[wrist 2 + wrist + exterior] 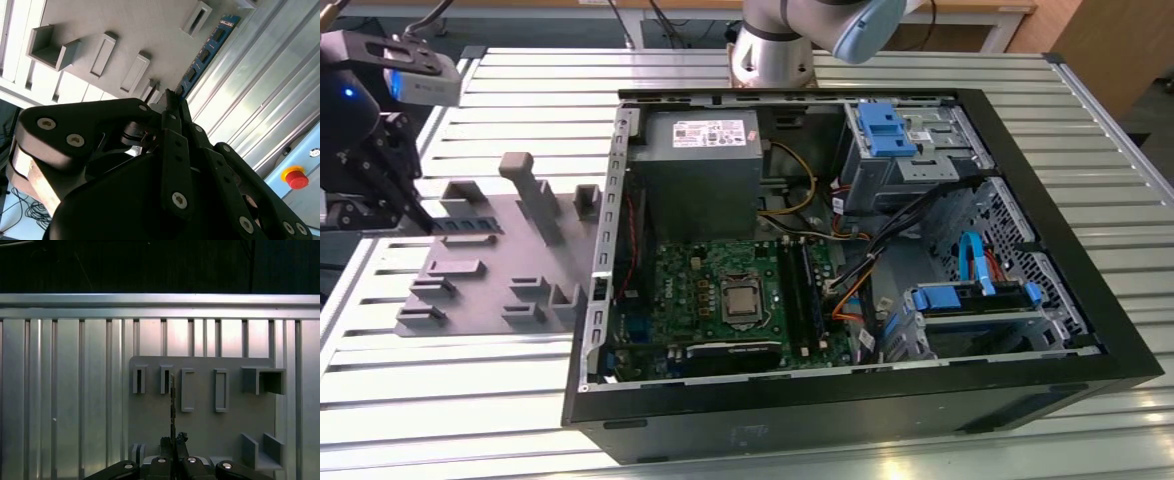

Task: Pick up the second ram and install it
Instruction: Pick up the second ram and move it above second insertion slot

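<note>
Over the holder tray (474,290), at the exterior view's left beside the PC case (854,415), we're prob. pinching the second ram (206,49) by its end, gripper (173,439) narrowed on it, holding it edge-up to match its slot.

High exterior; wrist views near tray (200,430)
</note>
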Controlling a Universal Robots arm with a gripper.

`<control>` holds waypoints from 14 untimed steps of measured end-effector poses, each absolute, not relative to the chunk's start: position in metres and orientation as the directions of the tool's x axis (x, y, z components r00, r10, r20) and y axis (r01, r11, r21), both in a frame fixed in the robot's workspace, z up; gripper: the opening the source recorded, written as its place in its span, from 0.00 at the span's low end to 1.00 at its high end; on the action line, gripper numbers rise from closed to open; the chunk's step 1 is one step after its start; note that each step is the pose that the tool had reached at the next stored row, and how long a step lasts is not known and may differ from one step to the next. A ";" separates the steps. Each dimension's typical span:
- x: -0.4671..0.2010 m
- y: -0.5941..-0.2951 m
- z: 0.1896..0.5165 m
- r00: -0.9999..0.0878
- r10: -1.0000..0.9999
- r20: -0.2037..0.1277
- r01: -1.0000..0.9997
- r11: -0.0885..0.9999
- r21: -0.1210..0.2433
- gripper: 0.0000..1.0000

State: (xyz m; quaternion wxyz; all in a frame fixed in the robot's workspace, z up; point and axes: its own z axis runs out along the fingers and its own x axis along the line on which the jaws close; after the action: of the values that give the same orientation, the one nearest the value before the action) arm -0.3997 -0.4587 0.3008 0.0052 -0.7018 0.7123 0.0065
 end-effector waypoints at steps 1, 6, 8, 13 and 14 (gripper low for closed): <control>-0.400 -0.459 0.301 -0.015 -1.000 -0.017 -1.000 0.015 0.002 0.14; -0.400 -0.459 0.305 -0.015 -1.000 -0.017 -1.000 0.015 0.002 0.14; -0.400 -0.459 0.306 -0.015 -1.000 -0.017 -1.000 0.015 0.002 0.14; -0.400 -0.459 0.310 -0.015 -1.000 -0.017 -1.000 0.015 0.002 0.14; -0.400 -0.459 0.310 -0.015 -1.000 -0.017 -1.000 0.015 0.002 0.14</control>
State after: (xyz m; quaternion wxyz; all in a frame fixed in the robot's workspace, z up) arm -0.3997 -0.4587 0.3104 0.0053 -0.7018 0.7123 0.0065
